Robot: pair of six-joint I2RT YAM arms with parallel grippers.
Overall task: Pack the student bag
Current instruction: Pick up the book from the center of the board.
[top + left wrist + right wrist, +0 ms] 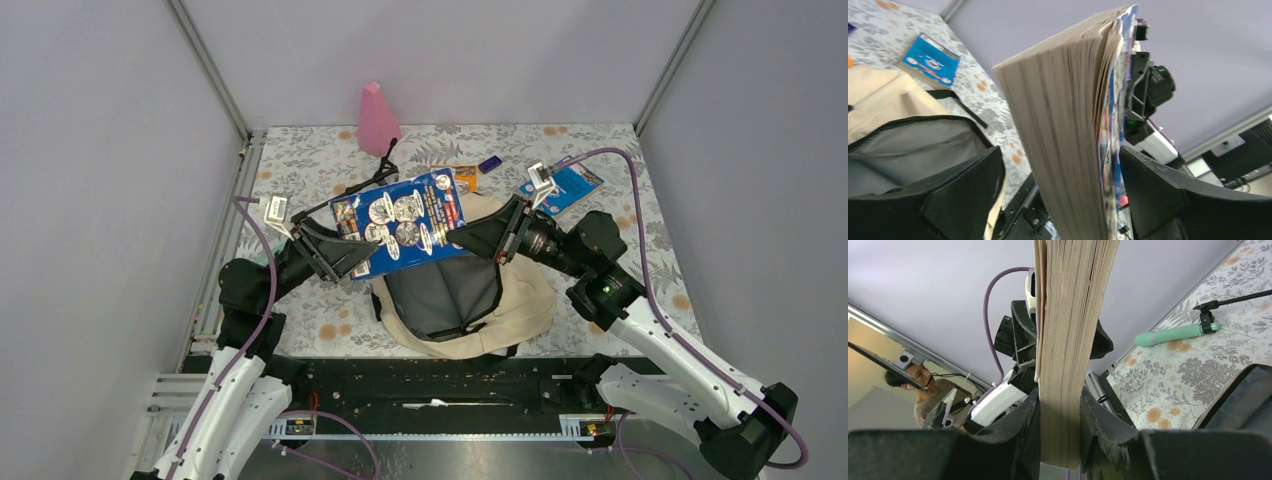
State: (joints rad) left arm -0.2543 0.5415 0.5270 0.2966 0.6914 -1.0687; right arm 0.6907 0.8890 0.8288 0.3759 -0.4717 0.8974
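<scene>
- While the right gripper [462, 238] is clenched on the right edge of a thick blue-covered book [405, 222], the student bag [530, 300] lies on the table [300, 170] just under that book, between the two arms, with its mouth gaping upward and grey lining showing
- Seen from the right wrist, that gripper's fingers [1018, 435] press both faces of the page block, so the grasp looks firm
- Over at the book's left edge, the left gripper [365, 255] is released: its fingers [963, 190] stand wide to either side of the book, one well apart from the pages; whether the other touches the cover I cannot tell
- Judging by its slumped shape, the bag is soft, light cloth with no stiffness of its own, so it will likely fold or slide when pushed, and its mouth may sag shut
- Its best hold looks to be the black rim [923, 122] round the opening, or a strap [960, 102], since the cream cloth would only bunch up between the fingers
- Being thick, the book is probably heavy and may droop from a one-edge grip, so it wants lowering spine or edge first into the open mouth
- Elsewhere, a blue booklet [572, 186] lies near the bag's far right and a pink object [377, 118] stands at the far edge
</scene>
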